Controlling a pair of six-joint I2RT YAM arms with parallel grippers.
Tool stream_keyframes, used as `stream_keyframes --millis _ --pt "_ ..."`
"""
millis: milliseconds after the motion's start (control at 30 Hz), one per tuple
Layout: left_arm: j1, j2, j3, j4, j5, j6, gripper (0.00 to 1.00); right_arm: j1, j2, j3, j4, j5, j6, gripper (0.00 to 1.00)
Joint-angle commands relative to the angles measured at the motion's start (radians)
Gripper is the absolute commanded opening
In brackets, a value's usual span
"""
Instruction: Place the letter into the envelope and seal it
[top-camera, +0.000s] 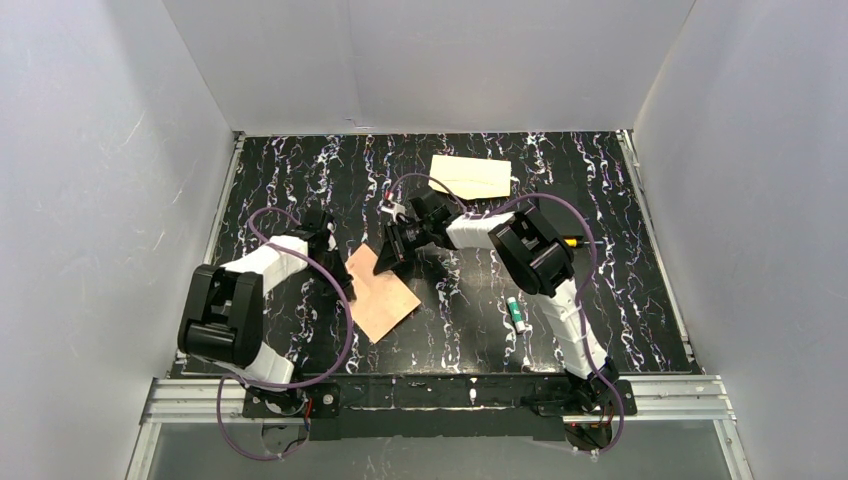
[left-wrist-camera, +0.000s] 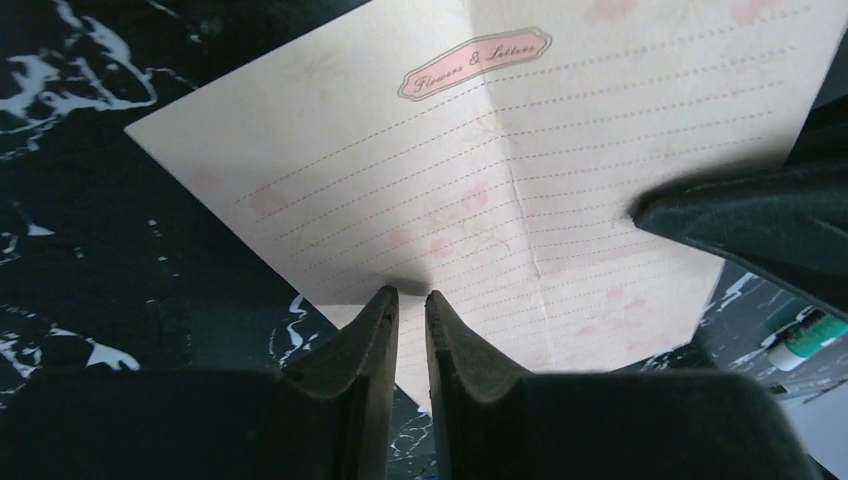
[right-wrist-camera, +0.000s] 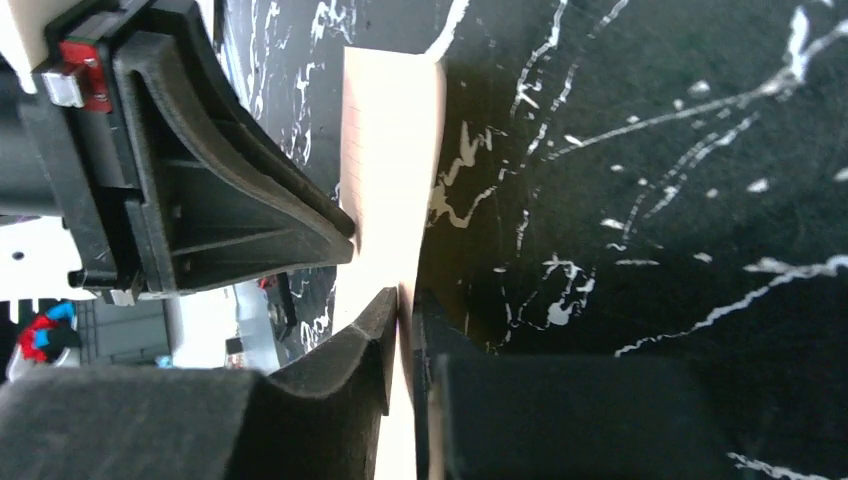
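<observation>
— Where do our grippers stand?
— Our left gripper (left-wrist-camera: 411, 302) is almost closed over the left side of the letter (left-wrist-camera: 520, 170), with nothing between its fingers. Our right gripper (right-wrist-camera: 405, 305) is clamped on an edge, and we see the paper edge-on there.
— And the letter itself?
— It is held by our right gripper only, near the middle of the dark marbled table (top-camera: 640, 260). The envelope (top-camera: 470, 175) lies flat at the far side, well apart. A small white-and-green stick (top-camera: 517, 313) lies beside our right arm.
</observation>
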Motion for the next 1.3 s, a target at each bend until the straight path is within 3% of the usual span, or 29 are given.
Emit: stream_keyframes --millis 0,67,167,367,567,700,867,967,1033,1133,1267 --pt "0.0 -0.055 -0.014 -0.06 -0.08 0.027 0.17 0.004 0.015 -0.026 0.08 0.029 0.057 0.12" --pt "0.0 -0.08 0.004 -0.077 -0.081 0.038 0.19 0.003 0.002 -0.035 0.096 0.053 0.064 0.03" --pt "0.001 -0.147 0.073 -0.134 -0.077 0.067 0.28 -0.009 -0.045 -0.043 0.138 0.08 0.092 0.01" --pt "0.031 -0.286 0.31 -0.236 -0.02 0.121 0.69 -0.07 -0.177 -0.023 0.279 0.137 0.199 0.01" --pt "0.083 -0.312 0.556 -0.27 0.122 0.118 0.92 -0.142 -0.349 0.046 0.29 0.284 0.22 0.01" --pt "0.089 -0.273 0.648 -0.123 0.157 0.057 0.94 -0.173 -0.499 0.02 0.292 0.449 0.239 0.01" --pt "0.089 -0.208 0.71 0.076 0.336 -0.068 0.94 -0.172 -0.666 -0.104 0.449 0.663 0.401 0.01" --pt "0.091 -0.199 0.742 0.18 0.413 -0.16 0.95 -0.173 -0.706 -0.065 0.399 0.745 0.417 0.01" --pt "0.091 -0.206 0.746 0.282 0.441 -0.275 0.95 -0.173 -0.722 -0.054 0.405 0.789 0.452 0.01" --pt "0.064 -0.246 0.705 0.398 0.375 -0.516 0.94 -0.173 -0.733 -0.051 0.449 0.836 0.549 0.01" --pt "0.027 -0.289 0.653 0.584 0.359 -0.679 0.95 -0.17 -0.717 -0.029 0.505 0.86 0.682 0.01"
